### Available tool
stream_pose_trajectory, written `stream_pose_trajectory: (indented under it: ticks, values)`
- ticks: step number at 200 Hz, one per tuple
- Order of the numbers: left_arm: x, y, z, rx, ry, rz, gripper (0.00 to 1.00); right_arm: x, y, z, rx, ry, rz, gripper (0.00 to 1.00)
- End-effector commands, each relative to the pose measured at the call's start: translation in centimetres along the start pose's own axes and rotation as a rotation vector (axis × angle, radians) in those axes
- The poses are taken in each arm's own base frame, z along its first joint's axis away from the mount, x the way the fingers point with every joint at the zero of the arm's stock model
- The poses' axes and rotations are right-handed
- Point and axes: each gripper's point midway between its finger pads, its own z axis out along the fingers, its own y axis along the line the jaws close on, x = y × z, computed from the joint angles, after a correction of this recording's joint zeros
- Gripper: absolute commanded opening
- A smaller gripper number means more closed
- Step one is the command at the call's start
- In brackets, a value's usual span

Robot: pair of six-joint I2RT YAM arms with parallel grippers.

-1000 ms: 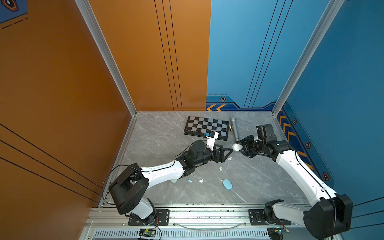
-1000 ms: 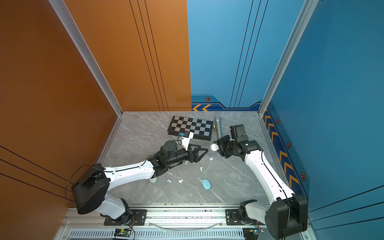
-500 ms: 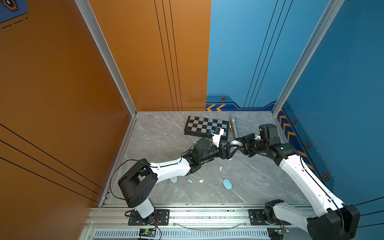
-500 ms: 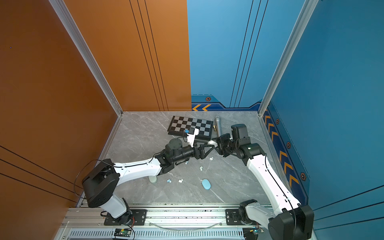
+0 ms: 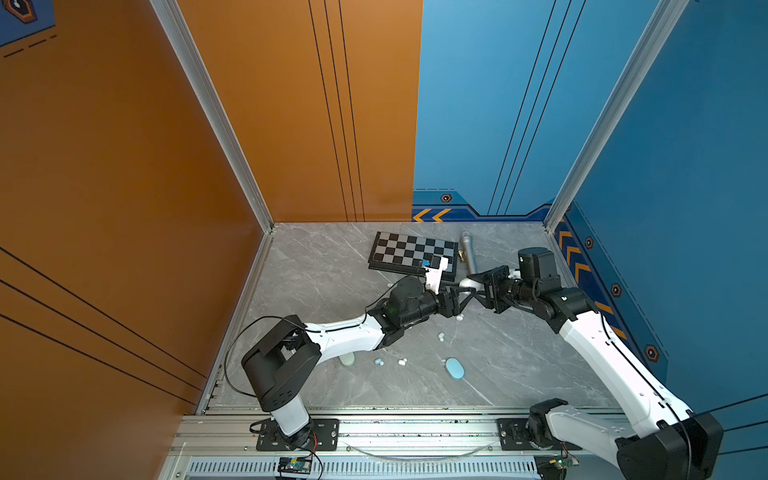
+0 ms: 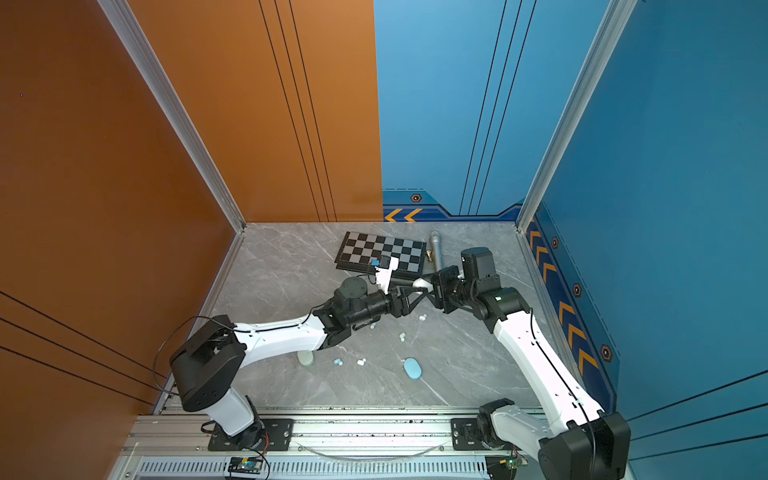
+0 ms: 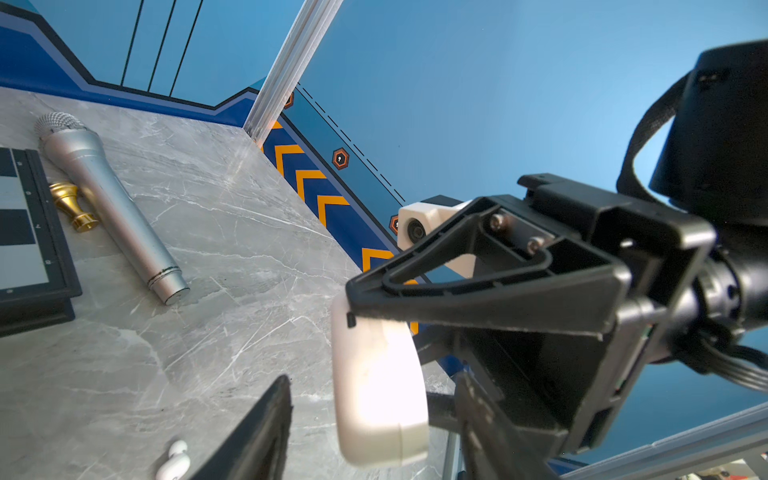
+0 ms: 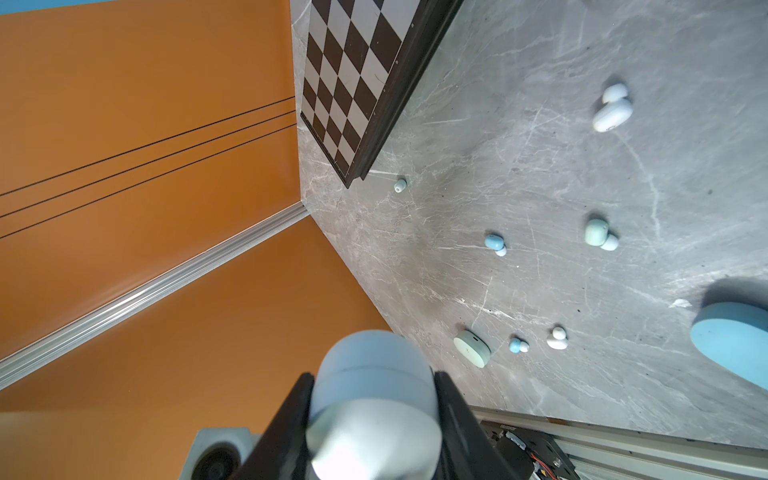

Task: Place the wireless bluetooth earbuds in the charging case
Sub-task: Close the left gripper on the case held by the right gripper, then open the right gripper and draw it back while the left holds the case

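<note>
Stereo head sat high above my base rail, looking steeply down and forward. Both top views were far off, nearly alike, and took in the whole table (image 5: 316, 266), chessboard (image 5: 411, 251) at 12 o'clock. My left wrist camera rode close behind my left gripper (image 7: 372, 382), low, facing 2 o'clock toward the microphone (image 7: 112, 203). My right wrist camera looked past my right gripper (image 8: 374, 378) toward 8 o'clock, down onto the table. All four views shared the white case (image 7: 378, 395) between my claws, very near in both wrist views.
</note>
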Motion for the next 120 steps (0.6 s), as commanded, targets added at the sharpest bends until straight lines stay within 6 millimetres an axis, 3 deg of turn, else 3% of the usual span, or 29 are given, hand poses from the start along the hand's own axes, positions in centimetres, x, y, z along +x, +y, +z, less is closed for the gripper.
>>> stream_pose_trajectory:
  ticks: [1,50,95,120]
  values:
    - [-0.92,-0.71,0.7,0.033,-0.015,0.008,0.51,0.91,2.08,-1.08,-0.069,0.019,-0.017,0.34]
    - [-0.58,-0.56,0.98,0.038,-0.001,-0.014,0.29,1.07,2.06,-0.99,-0.075,0.027,-0.01,0.34]
    - [-0.87,-0.59,0.85,0.041,-0.004,-0.009,0.16,0.98,1.95,-1.01,-0.076,0.025,-0.007,0.35]
    - [-0.98,-0.56,0.78,0.046,-0.002,-0.007,0.07,0.87,1.72,-0.94,-0.077,0.026,-0.005,0.41]
